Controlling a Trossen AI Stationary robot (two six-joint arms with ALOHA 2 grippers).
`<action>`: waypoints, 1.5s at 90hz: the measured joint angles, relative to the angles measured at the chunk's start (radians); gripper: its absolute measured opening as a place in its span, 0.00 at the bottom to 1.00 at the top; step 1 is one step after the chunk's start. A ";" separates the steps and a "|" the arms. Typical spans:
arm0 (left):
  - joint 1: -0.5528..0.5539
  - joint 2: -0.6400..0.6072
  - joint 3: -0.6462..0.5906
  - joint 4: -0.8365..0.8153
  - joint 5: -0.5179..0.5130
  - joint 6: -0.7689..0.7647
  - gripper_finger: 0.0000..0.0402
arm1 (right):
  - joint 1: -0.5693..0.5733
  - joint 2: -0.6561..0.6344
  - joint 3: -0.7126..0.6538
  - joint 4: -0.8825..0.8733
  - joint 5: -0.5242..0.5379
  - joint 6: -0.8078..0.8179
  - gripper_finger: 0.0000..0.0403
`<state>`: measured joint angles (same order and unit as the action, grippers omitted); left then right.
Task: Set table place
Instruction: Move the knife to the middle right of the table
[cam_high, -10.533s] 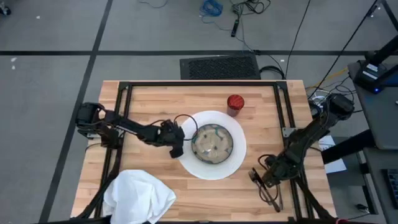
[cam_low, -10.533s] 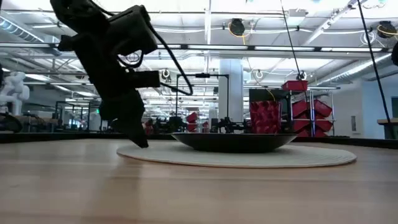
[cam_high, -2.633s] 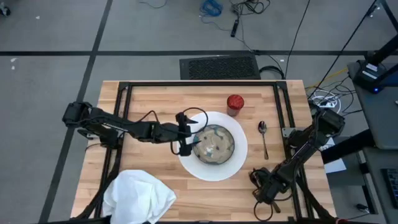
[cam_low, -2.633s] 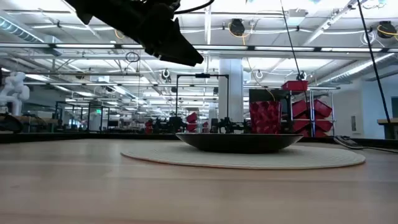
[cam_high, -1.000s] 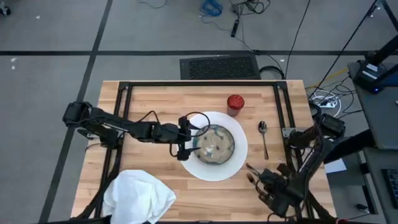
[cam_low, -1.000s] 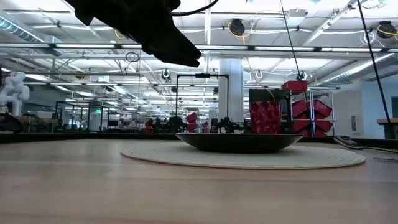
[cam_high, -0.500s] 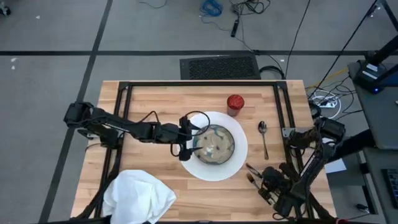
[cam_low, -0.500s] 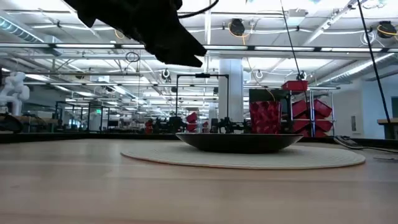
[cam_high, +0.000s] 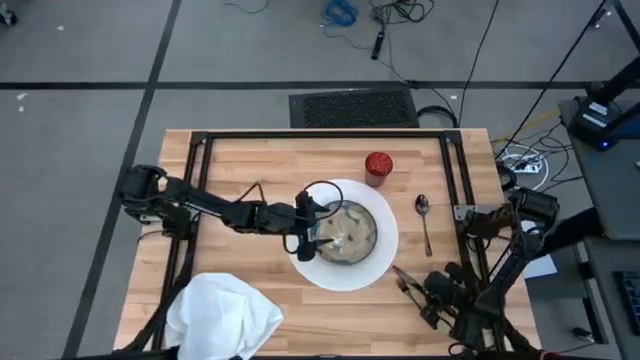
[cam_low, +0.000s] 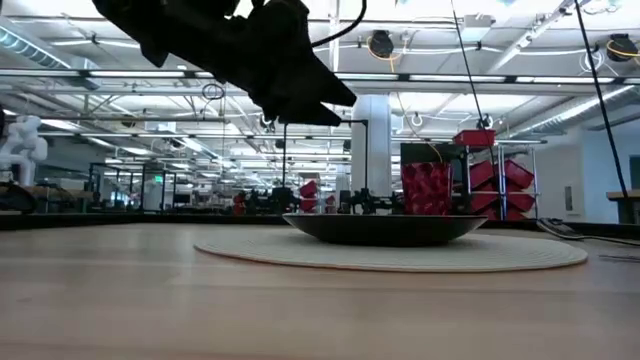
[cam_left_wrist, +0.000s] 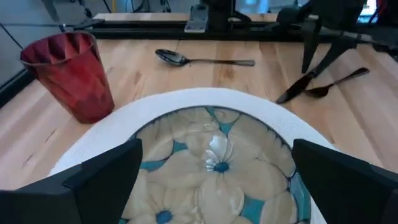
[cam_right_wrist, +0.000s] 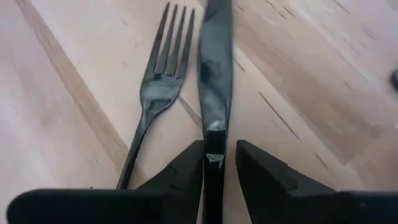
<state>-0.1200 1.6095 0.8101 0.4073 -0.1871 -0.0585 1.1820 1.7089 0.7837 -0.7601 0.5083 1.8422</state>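
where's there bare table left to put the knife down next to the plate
Bare wood lies between the plate rim and the spoon, where the right gripper holds the knife beside the fork. The strip left of the plate, above the napkin, is free but the left arm reaches across it. The cup crowds the far side.

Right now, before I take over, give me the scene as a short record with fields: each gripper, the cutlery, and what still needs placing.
left gripper: open, over the bowl on the plate
right gripper: shut on the knife
fork: on the table beside the knife
spoon: lying right of the plate
red cup: upright beyond the plate
napkin: bunched at the near left corner, not yet placed
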 joint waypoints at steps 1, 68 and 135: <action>0.000 0.000 0.000 0.001 0.000 -0.003 1.00 | 0.000 0.002 0.000 0.001 0.001 -0.006 0.21; -0.079 0.246 0.324 -0.031 0.105 0.121 1.00 | -0.003 0.043 -0.033 0.070 0.103 0.170 0.03; -0.082 0.701 0.830 -0.100 0.108 0.193 1.00 | -0.026 -0.035 0.068 -0.002 -0.109 -0.127 0.02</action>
<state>-0.2016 2.3100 1.6397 0.3073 -0.0792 0.1349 1.1563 1.6737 0.8520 -0.7625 0.3995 1.7153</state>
